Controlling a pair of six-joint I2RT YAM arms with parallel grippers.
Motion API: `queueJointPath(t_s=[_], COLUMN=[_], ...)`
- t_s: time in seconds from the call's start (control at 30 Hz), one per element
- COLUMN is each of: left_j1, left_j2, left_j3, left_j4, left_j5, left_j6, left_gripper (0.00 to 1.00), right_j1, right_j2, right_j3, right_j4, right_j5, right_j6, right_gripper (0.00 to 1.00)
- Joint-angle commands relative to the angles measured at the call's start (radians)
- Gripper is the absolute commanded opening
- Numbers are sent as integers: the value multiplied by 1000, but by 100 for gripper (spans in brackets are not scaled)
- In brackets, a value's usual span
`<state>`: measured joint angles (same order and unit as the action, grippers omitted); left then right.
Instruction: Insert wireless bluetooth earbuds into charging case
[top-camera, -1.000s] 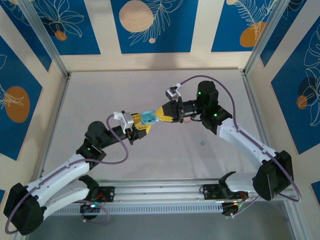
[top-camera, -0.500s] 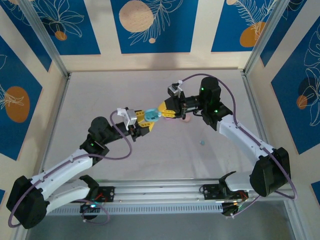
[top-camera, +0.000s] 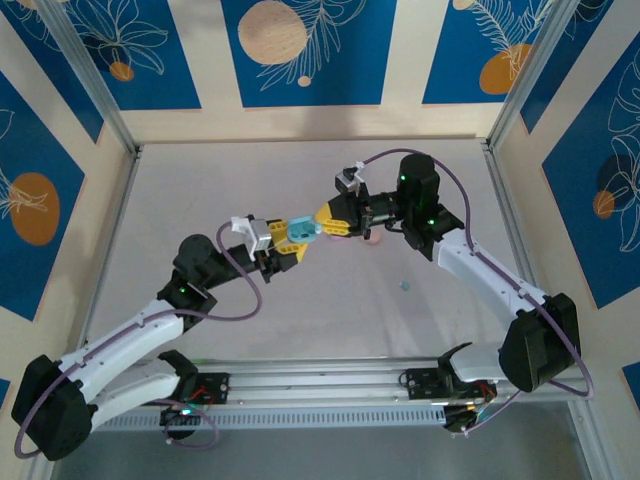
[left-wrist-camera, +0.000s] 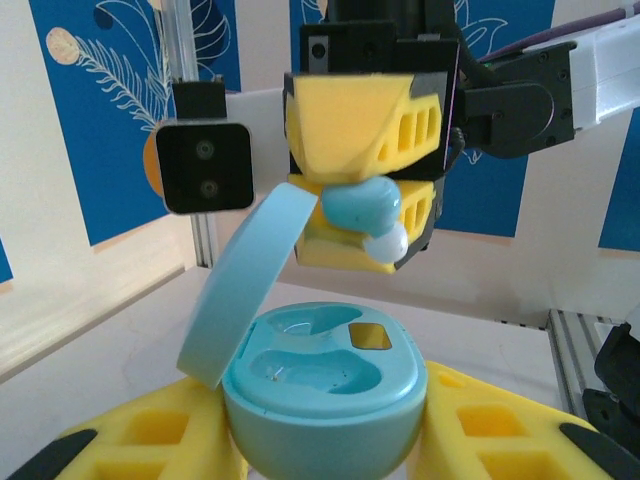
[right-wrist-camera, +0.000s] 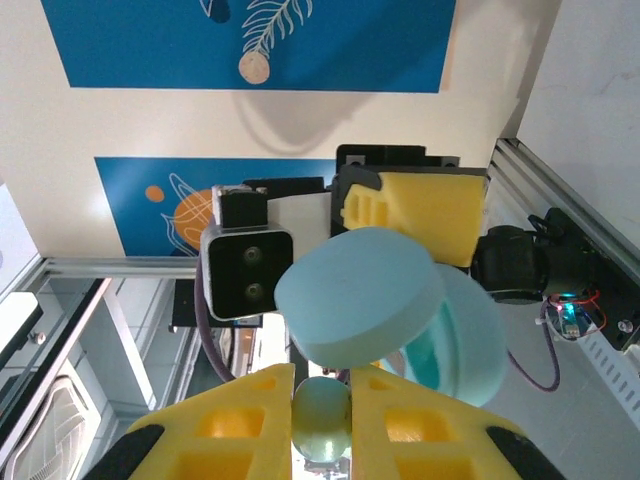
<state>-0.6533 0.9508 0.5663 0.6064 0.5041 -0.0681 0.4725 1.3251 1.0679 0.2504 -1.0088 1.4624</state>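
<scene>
My left gripper (top-camera: 295, 238) is shut on the open light blue charging case (top-camera: 304, 227), held above the table. In the left wrist view the case (left-wrist-camera: 320, 400) sits between my yellow fingers (left-wrist-camera: 140, 450), its lid (left-wrist-camera: 245, 280) tipped up to the left and both wells empty. My right gripper (top-camera: 326, 222) faces it tip to tip, shut on a light blue earbud (left-wrist-camera: 365, 208) with a white tip, just above the case and apart from it. In the right wrist view the earbud (right-wrist-camera: 322, 425) sits pinched between my pads, just below the lid (right-wrist-camera: 360, 295).
One small light blue earbud (top-camera: 404, 285) lies on the table near the right arm. A pink object (top-camera: 373, 238) peeks out beneath the right wrist. Metal frame posts and patterned walls enclose the table on three sides.
Both grippers have moved a little away from the bases, staying tip to tip. The case and the earbud are still held.
</scene>
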Motion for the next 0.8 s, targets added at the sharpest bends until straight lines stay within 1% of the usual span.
queueJointPath(t_s=[0.0, 0.13, 0.33, 0.57, 0.77], left_j1=[-11, -12, -12, -12, -12], left_j2=[-21, -12, -5, -12, -32], left_j3=[12, 0, -19, -34, -33], left_j4=[32, 48, 75, 82, 56], left_j5=[-2, -12, -20, -27, -11], left_j6=[15, 12, 1, -4, -1], left_gripper=[38, 38, 37, 37, 37], right_j1=[22, 53, 104, 141, 132], right_j2=[-43, -66, -69, -61, -68], right_j3=[48, 84, 86, 90, 127], right_j4=[-107, -248, -270, -296, -426], right_j5=[29, 121, 227, 288, 325], right_j6=[-92, -213, -260, -300, -398], right_gripper=[19, 19, 19, 19, 18])
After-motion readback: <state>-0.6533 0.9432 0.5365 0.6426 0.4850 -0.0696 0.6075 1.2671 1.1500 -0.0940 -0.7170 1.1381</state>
